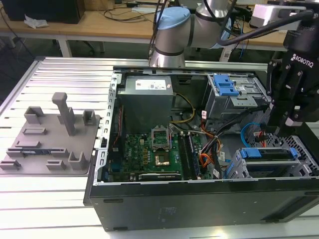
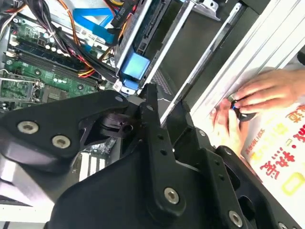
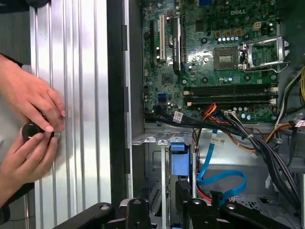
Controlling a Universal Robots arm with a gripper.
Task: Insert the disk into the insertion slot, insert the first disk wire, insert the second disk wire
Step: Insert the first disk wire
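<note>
The disk [image 1: 264,153], in its blue caddy, lies inside the insertion slot [image 1: 305,164], a perforated silver cage at the case's front corner on the exterior view's right. Its blue tab shows in both wrist views [image 2: 136,67] [image 3: 180,162]. My gripper [image 1: 288,124] [image 2: 164,98] [image 3: 159,205] hangs just above that cage with something in it. The second disk wire [image 1: 245,133] [image 3: 224,175] [image 2: 95,19], flat and bright blue, loops loosely beside the cage. A thin red strand of the first disk wire [image 3: 205,193] runs under the blue loop; its plug is hidden.
Black cable bundles [image 3: 248,138] cross between the motherboard [image 1: 149,147] and the cage. A taller grey bay with a blue lever [image 1: 227,89] stands behind. A person's hands [image 3: 28,119] [image 2: 257,95] hold a small black round part on the ribbed table beside the case. A grey fixture [image 1: 50,134] sits at the exterior view's left.
</note>
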